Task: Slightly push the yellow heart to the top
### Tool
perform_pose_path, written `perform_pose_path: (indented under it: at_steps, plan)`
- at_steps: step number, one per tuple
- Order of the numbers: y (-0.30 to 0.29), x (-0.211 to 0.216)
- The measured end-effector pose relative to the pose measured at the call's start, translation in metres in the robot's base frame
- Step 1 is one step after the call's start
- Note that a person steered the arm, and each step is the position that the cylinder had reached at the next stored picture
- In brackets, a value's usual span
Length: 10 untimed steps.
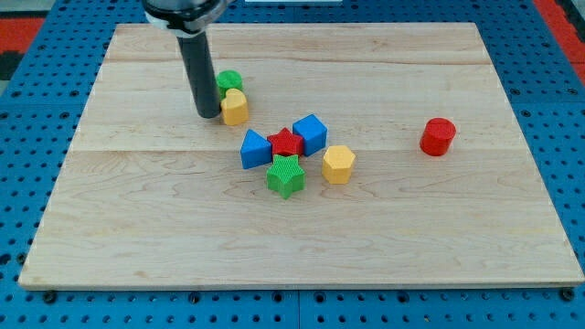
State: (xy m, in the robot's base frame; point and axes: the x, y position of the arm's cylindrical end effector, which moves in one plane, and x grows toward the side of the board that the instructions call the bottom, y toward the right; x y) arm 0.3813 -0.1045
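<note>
The yellow heart lies on the wooden board left of centre, toward the view's top. A green block touches it on its upper side. My tip stands just left of the yellow heart, close to it or touching it; I cannot tell which. The dark rod rises from the tip to the view's top.
A cluster sits near the board's middle: a blue triangle block, a red star, a blue cube, a green star and a yellow hexagon. A red cylinder stands alone at the view's right.
</note>
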Motion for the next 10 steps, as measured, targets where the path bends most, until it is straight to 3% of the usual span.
perform_pose_path:
  at_steps: [2, 4, 10]
  plan:
    - [0.015, 0.000]
    - [0.039, 0.026]
    - [0.035, 0.015]
